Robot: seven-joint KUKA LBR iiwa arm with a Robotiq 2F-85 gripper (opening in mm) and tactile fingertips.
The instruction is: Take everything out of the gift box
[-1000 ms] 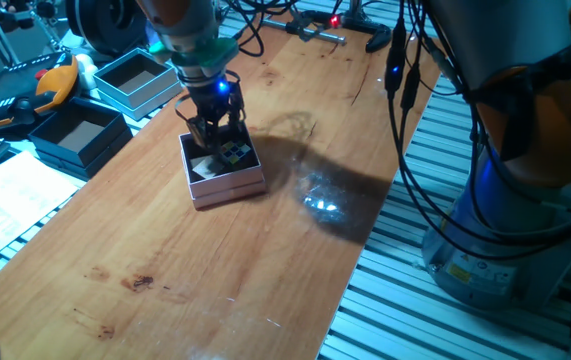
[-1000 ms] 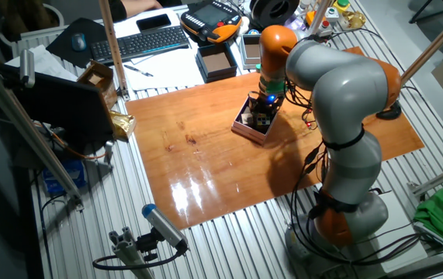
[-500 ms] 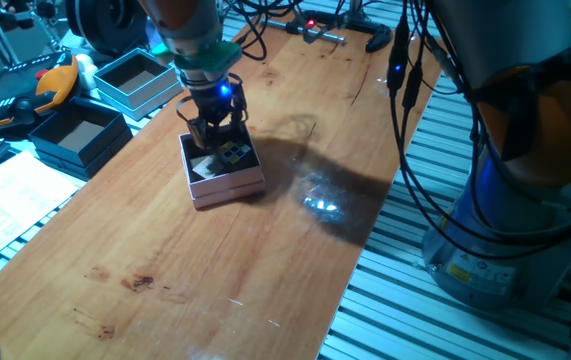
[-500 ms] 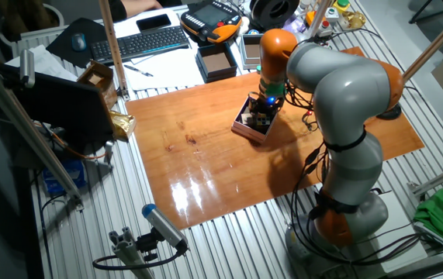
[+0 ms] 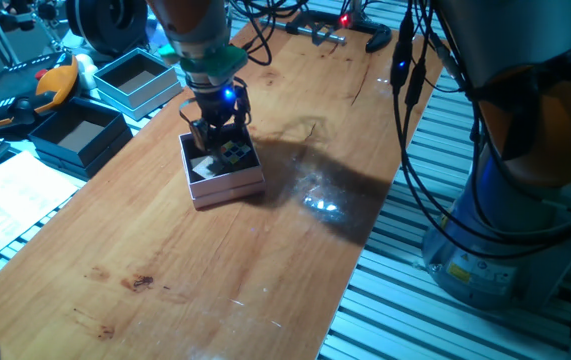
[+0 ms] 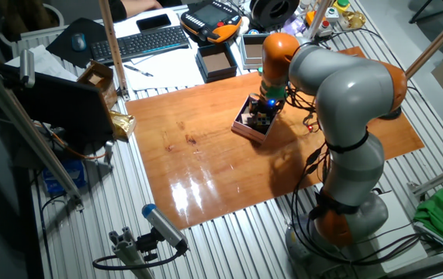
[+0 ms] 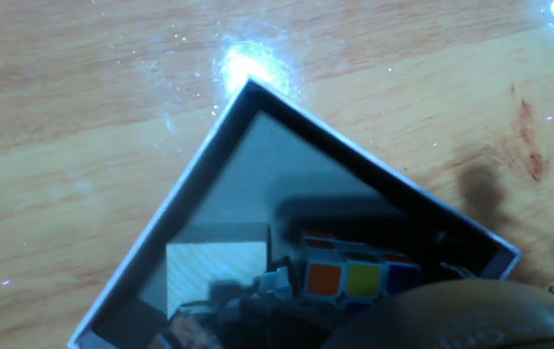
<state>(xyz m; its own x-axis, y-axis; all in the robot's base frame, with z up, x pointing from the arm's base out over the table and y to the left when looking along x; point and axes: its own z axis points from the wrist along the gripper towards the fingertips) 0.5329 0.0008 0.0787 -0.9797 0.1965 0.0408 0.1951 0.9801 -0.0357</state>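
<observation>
The pale-pink gift box (image 5: pixel 227 186) with its dark inside stands on the wooden table and also shows in the other fixed view (image 6: pixel 246 130). Inside lie the multicoloured puzzle cube (image 5: pixel 234 154) and the pale beige block (image 5: pixel 203 167). In the hand view the box rim (image 7: pixel 209 155) is a diamond, with the cube (image 7: pixel 354 279) at the bottom middle and the block (image 7: pixel 214 275) left of it. My gripper (image 5: pixel 216 134) reaches down into the box from its far side. Its fingers stand apart, just behind the cube. Their tips are partly hidden.
A light-blue square box (image 5: pixel 137 80) and a dark navy box (image 5: pixel 77 134) stand at the table's left edge, with an orange-black pendant (image 5: pixel 25 92) behind them. Cables (image 5: pixel 405 110) hang at the right. The robot base (image 5: pixel 525 200) stands past the right edge.
The arm has shifted very slightly to the right over the box. The cube and the block have not moved.
</observation>
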